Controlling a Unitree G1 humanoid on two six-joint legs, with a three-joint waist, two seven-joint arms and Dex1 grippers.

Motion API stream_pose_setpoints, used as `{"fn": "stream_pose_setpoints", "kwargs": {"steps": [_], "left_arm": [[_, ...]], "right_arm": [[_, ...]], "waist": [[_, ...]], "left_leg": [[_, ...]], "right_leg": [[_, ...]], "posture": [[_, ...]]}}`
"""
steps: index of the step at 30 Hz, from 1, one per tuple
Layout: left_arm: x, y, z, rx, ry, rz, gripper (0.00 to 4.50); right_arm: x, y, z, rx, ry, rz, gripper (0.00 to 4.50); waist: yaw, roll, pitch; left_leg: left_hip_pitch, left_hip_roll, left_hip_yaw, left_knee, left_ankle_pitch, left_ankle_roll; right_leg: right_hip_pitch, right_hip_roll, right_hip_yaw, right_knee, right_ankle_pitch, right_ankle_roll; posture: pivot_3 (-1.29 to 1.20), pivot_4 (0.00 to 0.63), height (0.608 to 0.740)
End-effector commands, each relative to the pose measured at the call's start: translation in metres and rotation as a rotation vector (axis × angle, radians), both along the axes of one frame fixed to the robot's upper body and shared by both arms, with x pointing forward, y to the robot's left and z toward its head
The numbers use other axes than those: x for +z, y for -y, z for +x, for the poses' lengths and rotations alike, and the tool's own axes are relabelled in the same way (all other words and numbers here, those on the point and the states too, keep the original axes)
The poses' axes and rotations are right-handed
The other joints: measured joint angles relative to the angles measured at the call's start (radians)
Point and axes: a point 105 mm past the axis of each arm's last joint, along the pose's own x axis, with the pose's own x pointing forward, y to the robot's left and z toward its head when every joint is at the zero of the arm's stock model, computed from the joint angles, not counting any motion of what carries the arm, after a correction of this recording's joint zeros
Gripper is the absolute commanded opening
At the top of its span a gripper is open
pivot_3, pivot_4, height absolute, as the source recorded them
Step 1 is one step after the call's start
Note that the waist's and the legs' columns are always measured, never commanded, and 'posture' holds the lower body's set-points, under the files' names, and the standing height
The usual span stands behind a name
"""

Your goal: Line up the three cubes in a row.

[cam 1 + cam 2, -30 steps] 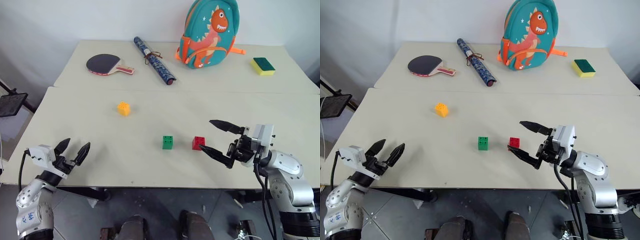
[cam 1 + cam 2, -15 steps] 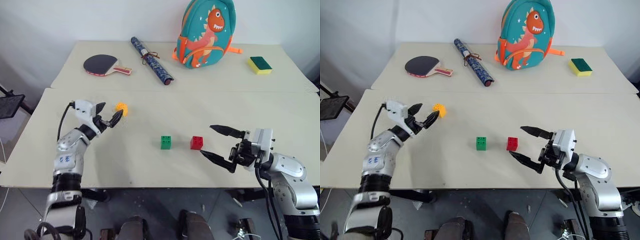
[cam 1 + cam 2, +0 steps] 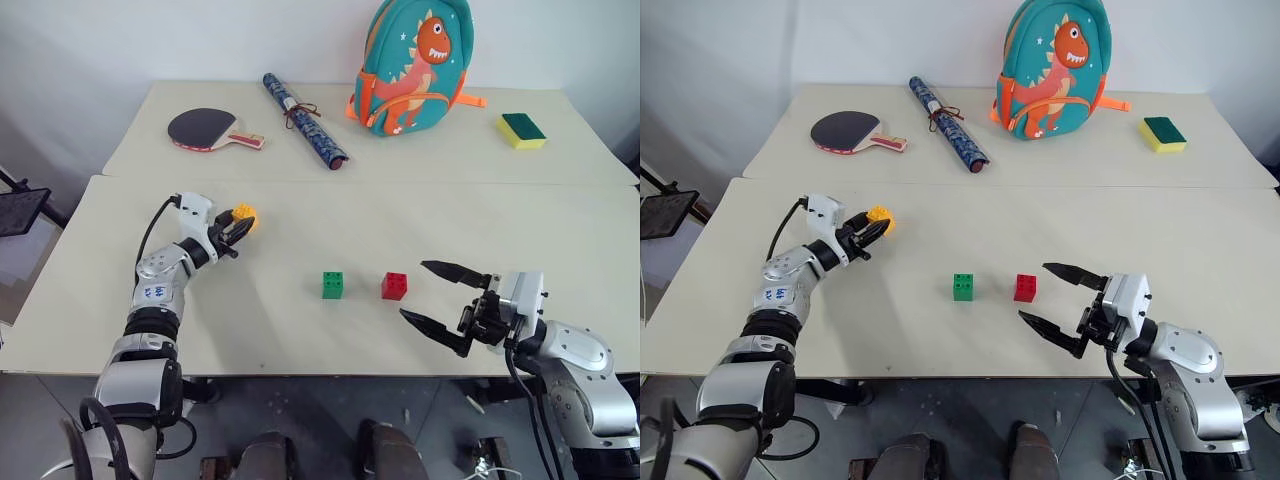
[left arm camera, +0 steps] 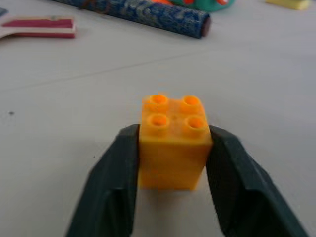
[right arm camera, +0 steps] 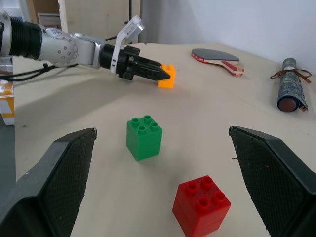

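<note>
**Orange brick gripped, row lies to its right**

My left pincer (image 4: 170,148) is clenched on the studded yellow-orange plastic brick (image 3: 243,213), on the pale matte tabletop (image 3: 320,330). The glossy green brick (image 3: 334,285) and red brick (image 3: 394,286) sit side by side, nearer me and rightward. My right pincer (image 3: 435,305) hangs released just beside red.
</note>
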Motion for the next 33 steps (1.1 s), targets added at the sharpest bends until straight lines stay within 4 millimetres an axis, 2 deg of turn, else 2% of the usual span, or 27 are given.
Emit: {"fn": "stream_pose_setpoints", "kwargs": {"steps": [1, 3, 5, 8, 10, 18, 24, 26, 29, 33], "left_arm": [[0.031, 0.009, -0.027, -0.325, 0.104, 0.025, 1.49], [0.037, 0.013, -0.046, -0.496, 0.138, 0.093, 1.49], [0.035, 0.015, -0.055, -0.58, 0.127, 0.142, 1.49], [0.022, 0.021, -0.078, -0.788, 0.101, 0.253, 1.49], [0.012, 0.023, -0.086, -0.871, 0.082, 0.326, 1.49], [-0.006, 0.038, -0.083, -0.928, 0.059, 0.363, 1.49], [-0.014, 0.037, -0.088, -0.966, -0.02, 0.368, 1.49], [-0.011, 0.035, -0.083, -0.922, -0.008, 0.352, 2.22], [-0.002, 0.032, -0.078, -0.87, 0.045, 0.339, 3.04], [0.017, 0.009, -0.083, -0.798, 0.084, 0.313, 4.21]], "right_arm": [[0.009, 0.001, -0.004, 0.015, 0.039, -0.008, 4.5], [0.009, 0.004, -0.004, 0.014, 0.033, -0.016, 4.5], [0.009, 0.006, -0.004, 0.012, 0.029, -0.021, 4.5], [0.007, 0.008, -0.006, 0.014, 0.013, -0.027, 4.5], [0.006, 0.008, -0.008, 0.02, 0.001, -0.028, 4.5], [0.004, 0.009, -0.014, 0.048, -0.043, -0.05, 4.5], [0.003, 0.012, -0.012, 0.044, -0.047, -0.062, 4.5], [0.002, 0.012, -0.011, 0.048, -0.05, -0.066, 4.5], [0.001, 0.011, -0.009, 0.061, -0.05, -0.068, 4.5], [0.012, 0.013, -0.006, 0.106, -0.018, -0.087, 4.5]], "waist": [[-0.004, 0.0, 0.0], [-0.008, 0.0, 0.0], [-0.009, 0.0, 0.0], [-0.009, 0.0, 0.0], [-0.009, 0.0, 0.0], [-0.008, 0.0, 0.0], [-0.009, 0.0, 0.0], [-0.009, 0.0, 0.0], [-0.009, 0.0, 0.0], [-0.01, 0.0, 0.0]], "left_leg": [[0.0, 0.0, 0.0, 0.0, 0.0, 0.0], [-0.001, 0.0, 0.0, 0.0, 0.0, 0.0], [-0.001, 0.0, 0.0, 0.0, 0.0, 0.0], [-0.001, 0.0, 0.0, 0.0, 0.0, 0.0], [-0.001, 0.0, 0.0, 0.0, 0.0, 0.0], [-0.001, 0.0, 0.0, 0.001, 0.0, 0.0], [-0.001, 0.0, 0.0, 0.001, 0.0, 0.0], [-0.001, 0.0, 0.0, 0.0, 0.0, 0.0], [-0.001, 0.0, 0.0, 0.001, 0.0, 0.0], [-0.001, 0.0, -0.001, 0.001, 0.0, 0.0]], "right_leg": [[0.0, 0.0, 0.0, 0.0, 0.0, 0.0], [-0.001, 0.0, 0.0, 0.0, 0.0, 0.0], [-0.001, 0.0, -0.001, 0.0, 0.0, 0.0], [-0.001, 0.0, 0.0, 0.0, 0.0, 0.0], [-0.001, 0.0, 0.0, 0.0, 0.0, 0.0], [-0.001, 0.0, 0.0, 0.0, 0.0, 0.0], [-0.001, 0.0, 0.0, 0.0, 0.0, 0.0], [-0.001, 0.0, 0.0, 0.001, 0.0, 0.0], [-0.001, 0.0, 0.0, 0.001, 0.0, 0.0], [-0.001, 0.0, 0.0, 0.001, 0.0, 0.0]], "posture": [[0.0, 0.15, 0.74], [0.0, 0.15, 0.74], [0.0, 0.15, 0.74], [0.0, 0.15, 0.74], [0.0, 0.15, 0.74], [0.0, 0.15, 0.74], [0.0, 0.15, 0.74], [0.0, 0.15, 0.74], [0.0, 0.15, 0.74], [0.0, 0.15, 0.74]]}}
